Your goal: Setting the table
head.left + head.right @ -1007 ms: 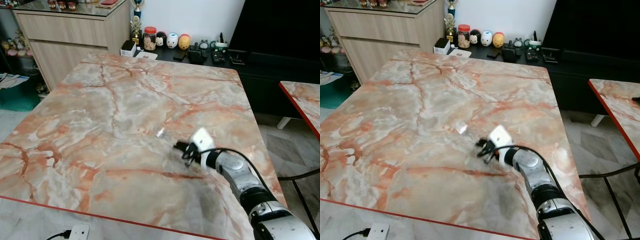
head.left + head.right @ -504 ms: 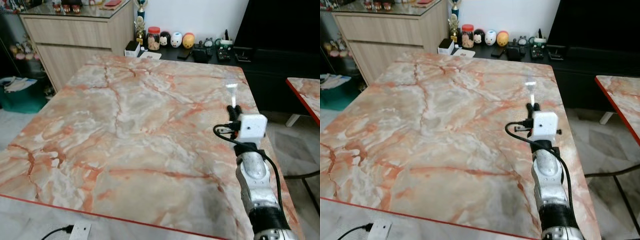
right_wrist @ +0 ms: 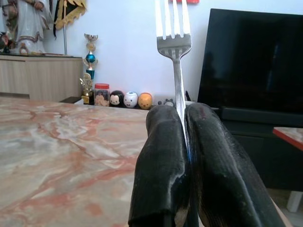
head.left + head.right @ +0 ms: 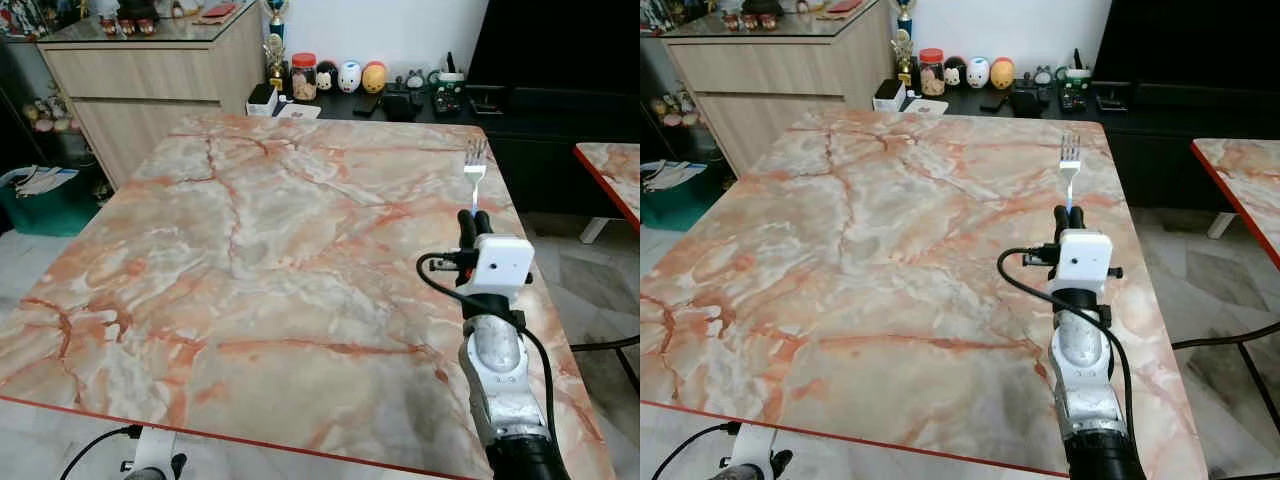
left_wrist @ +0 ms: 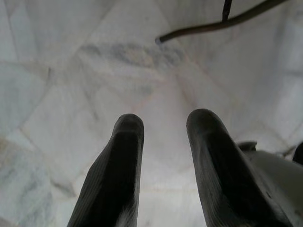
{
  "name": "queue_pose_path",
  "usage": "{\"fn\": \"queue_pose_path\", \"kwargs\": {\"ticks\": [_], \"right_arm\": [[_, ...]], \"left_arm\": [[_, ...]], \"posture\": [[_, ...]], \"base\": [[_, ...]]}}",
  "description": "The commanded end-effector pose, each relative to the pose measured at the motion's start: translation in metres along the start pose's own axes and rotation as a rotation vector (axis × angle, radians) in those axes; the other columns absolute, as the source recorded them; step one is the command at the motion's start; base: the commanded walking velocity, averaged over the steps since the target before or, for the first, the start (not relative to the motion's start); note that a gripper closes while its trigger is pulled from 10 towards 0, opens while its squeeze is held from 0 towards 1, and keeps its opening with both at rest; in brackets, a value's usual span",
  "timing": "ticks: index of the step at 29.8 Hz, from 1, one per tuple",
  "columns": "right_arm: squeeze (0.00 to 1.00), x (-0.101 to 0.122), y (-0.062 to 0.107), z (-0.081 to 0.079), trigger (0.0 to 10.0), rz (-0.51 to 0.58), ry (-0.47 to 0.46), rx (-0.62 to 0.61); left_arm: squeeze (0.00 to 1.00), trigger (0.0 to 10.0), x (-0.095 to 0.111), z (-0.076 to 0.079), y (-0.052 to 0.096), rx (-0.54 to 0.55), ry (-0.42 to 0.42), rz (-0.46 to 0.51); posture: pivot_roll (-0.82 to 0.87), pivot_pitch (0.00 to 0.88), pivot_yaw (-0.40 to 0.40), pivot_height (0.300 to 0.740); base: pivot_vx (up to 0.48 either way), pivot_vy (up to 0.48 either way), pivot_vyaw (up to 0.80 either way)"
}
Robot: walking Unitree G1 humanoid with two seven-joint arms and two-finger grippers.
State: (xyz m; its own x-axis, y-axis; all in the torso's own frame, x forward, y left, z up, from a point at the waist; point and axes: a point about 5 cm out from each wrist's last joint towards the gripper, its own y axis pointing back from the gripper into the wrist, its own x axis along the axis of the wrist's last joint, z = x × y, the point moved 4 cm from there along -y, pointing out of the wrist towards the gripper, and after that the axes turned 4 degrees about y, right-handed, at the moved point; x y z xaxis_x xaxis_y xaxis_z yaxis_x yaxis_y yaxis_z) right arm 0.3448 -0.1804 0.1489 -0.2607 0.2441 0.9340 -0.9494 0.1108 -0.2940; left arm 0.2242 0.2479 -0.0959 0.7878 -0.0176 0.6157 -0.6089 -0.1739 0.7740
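Right gripper [image 4: 1068,214], black ridged fingers pinched on slim silver metal fork [image 4: 1070,160], tines up, above right edge of glossy pink-veined marble table [image 4: 250,250]. Left gripper [image 5: 163,127] hangs over pale tiled floor [image 5: 71,71], fingers narrowly parted. Beyond table: light wood sideboard [image 4: 140,75], black low cabinet [image 4: 560,110] with round figurines [image 4: 348,77], white wall.
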Motion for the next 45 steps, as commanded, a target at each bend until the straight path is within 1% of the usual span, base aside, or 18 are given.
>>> {"fn": "queue_pose_path", "kwargs": {"ticks": [1, 2, 6, 11, 16, 20, 24, 27, 29, 30, 32, 33, 35, 36, 37, 39, 42, 45], "right_arm": [[0.00, 0.009, -0.002, 0.005, 10.0, 0.028, 0.010, -0.012], [0.00, 0.007, -0.002, 0.012, 10.0, 0.019, 0.011, -0.034], [0.00, 0.000, -0.004, 0.020, 10.0, -0.004, 0.015, -0.058], [0.00, 0.012, -0.010, 0.028, 10.0, 0.019, 0.023, -0.077], [0.00, 0.015, -0.009, 0.032, 10.0, 0.023, 0.035, -0.075], [0.00, 0.017, -0.004, 0.039, 10.0, 0.017, 0.050, -0.090], [0.00, 0.021, -0.005, 0.047, 10.0, 0.013, 0.065, -0.112], [0.00, 0.021, -0.003, 0.053, 10.0, -0.005, 0.059, -0.139], [0.00, 0.021, -0.002, 0.053, 10.0, -0.011, 0.047, -0.144], [0.00, 0.021, 0.000, 0.051, 10.0, -0.011, 0.034, -0.134], [0.00, 0.019, 0.002, 0.046, 10.0, -0.020, 0.042, -0.110], [0.00, 0.016, 0.002, 0.043, 10.0, -0.034, 0.037, -0.100], [0.00, 0.015, 0.001, 0.041, 10.0, -0.040, 0.032, -0.096], [0.00, 0.016, 0.000, 0.035, 10.0, -0.047, 0.025, -0.084], [0.00, 0.016, 0.000, 0.033, 10.0, -0.047, 0.022, -0.079], [0.00, 0.019, 0.001, 0.028, 10.0, -0.046, 0.012, -0.070], [0.00, 0.019, 0.002, 0.025, 10.0, -0.048, 0.009, -0.061], [0.00, 0.020, 0.002, 0.025, 10.0, -0.045, 0.006, -0.065]], "left_arm": [[0.00, 10.0, 0.006, -0.001, -0.001, 0.003, -0.016, 0.018], [0.00, 10.0, 0.008, 0.000, -0.001, 0.000, -0.024, 0.020], [0.00, 10.0, 0.010, 0.003, -0.002, -0.007, -0.028, 0.022], [0.00, 10.0, 0.005, 0.004, -0.001, -0.007, -0.022, -0.005], [0.00, 10.0, -0.001, 0.005, -0.001, -0.001, 0.002, -0.027], [0.00, 10.0, -0.009, 0.004, 0.000, 0.010, 0.030, -0.053], [0.00, 10.0, -0.016, 0.003, 0.002, -0.011, 0.008, -0.070], [0.00, 10.0, -0.019, 0.002, 0.003, -0.011, 0.000, -0.066], [0.00, 10.0, -0.019, 0.002, 0.003, -0.008, 0.005, -0.060], [0.00, 10.0, -0.021, 0.001, 0.003, 0.002, 0.031, -0.055], [0.00, 10.0, -0.023, 0.001, 0.004, 0.013, 0.066, -0.049], [0.00, 10.0, -0.024, 0.000, 0.004, 0.011, 0.067, -0.049], [0.00, 10.0, -0.024, 0.000, 0.004, 0.009, 0.061, -0.050], [0.00, 10.0, -0.019, 0.008, 0.004, -0.007, 0.052, -0.008], [0.00, 10.0, -0.016, 0.013, 0.004, -0.015, 0.054, 0.019], [0.00, 10.0, -0.016, 0.018, 0.005, -0.018, 0.065, 0.046], [0.00, 10.0, -0.019, 0.017, 0.006, -0.018, 0.063, 0.041], [0.00, 10.0, -0.020, 0.017, 0.006, -0.027, 0.043, 0.028]], "posture": [[0.11, 0.000, 0.013, 0.707], [0.13, 0.000, 0.002, 0.707], [0.14, 0.000, -0.009, 0.707], [0.12, 0.000, -0.013, 0.707], [0.10, 0.000, -0.020, 0.707], [0.06, 0.000, -0.007, 0.707], [0.02, 0.000, 0.000, 0.707], [0.05, 0.000, -0.027, 0.707], [0.05, 0.000, -0.027, 0.707], [0.06, 0.000, -0.031, 0.707], [0.09, 0.000, -0.046, 0.707], [0.09, 0.000, -0.053, 0.707], [0.09, 0.000, -0.053, 0.707], [0.09, 0.000, -0.053, 0.707], [0.09, 0.000, -0.053, 0.707], [0.08, 0.000, -0.050, 0.707], [0.07, 0.000, -0.037, 0.707], [0.05, 0.000, -0.018, 0.707]], "base": [[0.000, 0.000, 0.00], [0.000, 0.000, 0.00], [0.000, 0.000, 0.00], [0.000, 0.000, 0.00], [0.000, 0.000, 0.00], [0.000, 0.000, 0.00], [0.000, 0.000, 0.00], [0.000, 0.000, 0.00], [0.000, 0.000, 0.00], [0.000, 0.000, 0.00], [0.000, 0.000, 0.00], [0.000, 0.000, 0.00], [0.000, 0.000, 0.00], [0.000, 0.000, 0.00], [0.000, 0.000, 0.00], [0.000, 0.000, 0.00], [-0.080, 0.000, 0.00], [-0.261, 0.000, 0.00]]}}
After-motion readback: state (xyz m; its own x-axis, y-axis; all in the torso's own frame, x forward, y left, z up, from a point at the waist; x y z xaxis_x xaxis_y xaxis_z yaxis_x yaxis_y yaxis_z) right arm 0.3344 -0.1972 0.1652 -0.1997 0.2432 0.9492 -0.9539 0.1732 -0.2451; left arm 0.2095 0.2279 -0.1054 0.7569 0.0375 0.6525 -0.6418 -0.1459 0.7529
